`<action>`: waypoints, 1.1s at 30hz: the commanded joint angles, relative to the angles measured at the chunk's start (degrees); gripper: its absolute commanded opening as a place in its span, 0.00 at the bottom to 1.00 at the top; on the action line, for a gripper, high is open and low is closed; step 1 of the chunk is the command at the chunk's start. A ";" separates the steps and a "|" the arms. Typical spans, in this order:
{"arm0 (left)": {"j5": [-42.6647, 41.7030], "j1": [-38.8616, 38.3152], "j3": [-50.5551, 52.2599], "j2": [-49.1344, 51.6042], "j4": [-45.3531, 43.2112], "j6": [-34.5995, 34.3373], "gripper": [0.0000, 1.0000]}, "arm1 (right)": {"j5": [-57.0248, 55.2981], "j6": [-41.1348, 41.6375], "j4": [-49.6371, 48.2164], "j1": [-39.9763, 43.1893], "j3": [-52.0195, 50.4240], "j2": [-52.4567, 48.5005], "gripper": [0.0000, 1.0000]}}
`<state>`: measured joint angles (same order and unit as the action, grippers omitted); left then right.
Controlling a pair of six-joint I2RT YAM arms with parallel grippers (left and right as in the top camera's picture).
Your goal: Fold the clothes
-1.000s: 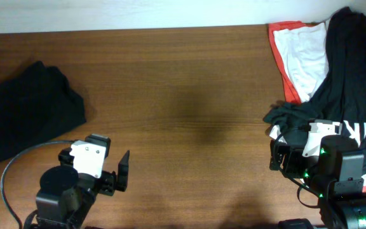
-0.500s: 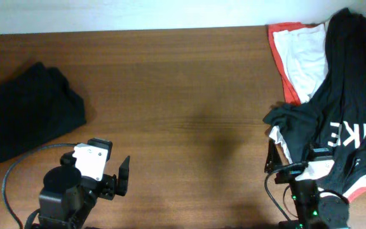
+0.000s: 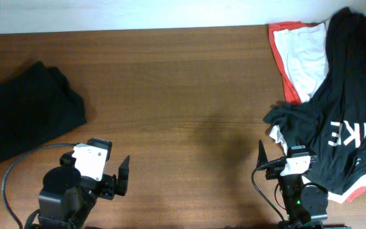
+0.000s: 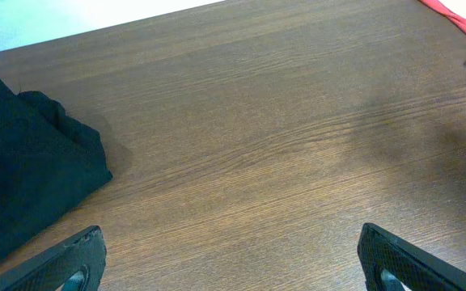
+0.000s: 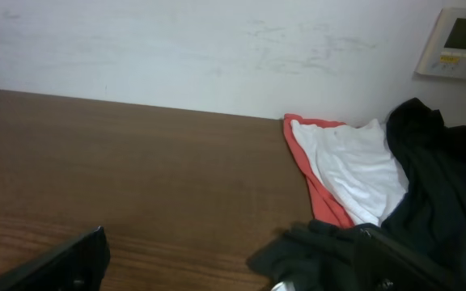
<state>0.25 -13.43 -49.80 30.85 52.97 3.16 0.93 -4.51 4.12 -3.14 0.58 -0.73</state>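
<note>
A heap of unfolded clothes lies at the right: a black shirt with white letters (image 3: 345,121) over a red and white shirt (image 3: 300,60). They also show in the right wrist view, the black shirt (image 5: 435,194) over the red and white shirt (image 5: 342,166). A folded black garment (image 3: 27,114) lies at the far left and shows in the left wrist view (image 4: 19,178). My left gripper (image 4: 231,263) is open and empty over bare wood near the front left (image 3: 110,175). My right gripper (image 5: 233,267) is open and empty, at the heap's near left edge (image 3: 275,159).
The wooden table (image 3: 183,89) spans the view, with a white wall behind it (image 5: 176,48). A wall control panel (image 5: 457,44) hangs at the upper right.
My right arm has shifted slightly left and turned, uncovering more of the black shirt and its white letters. My left arm has barely moved.
</note>
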 commanded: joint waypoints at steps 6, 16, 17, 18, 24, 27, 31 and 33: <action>0.13 0.15 0.26 -0.24 -0.13 -0.35 0.99 | -0.11 0.04 0.37 0.22 -0.26 0.37 0.99; 3.67 7.61 40.81 -27.21 -46.71 -1.22 0.99 | -0.11 0.04 0.37 0.22 -0.26 0.37 0.99; 4.13 7.61 45.53 -27.80 -55.89 -1.22 0.99 | -0.11 0.04 0.39 0.22 -0.26 0.37 0.99; 3.74 7.58 49.31 -28.68 -60.50 -1.44 0.99 | -0.11 0.04 0.37 0.22 -0.26 0.37 0.99; -0.92 7.93 49.22 -30.58 -48.19 -1.44 0.99 | -0.11 0.04 0.37 0.22 -0.26 0.37 0.99; -0.90 7.93 49.22 -30.56 -48.19 -1.44 0.99 | -0.11 0.04 0.37 0.22 -0.26 0.37 0.99; -0.92 7.93 49.24 -30.56 -48.19 -1.44 0.99 | -0.11 0.04 0.39 0.22 -0.26 0.37 0.99; -0.90 7.93 49.22 -30.56 -48.17 -1.44 0.99 | -0.11 0.04 0.37 0.22 -0.26 0.37 0.99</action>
<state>0.62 -5.91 -0.73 0.78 4.54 2.26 0.91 -4.51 4.16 -3.14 0.58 -0.73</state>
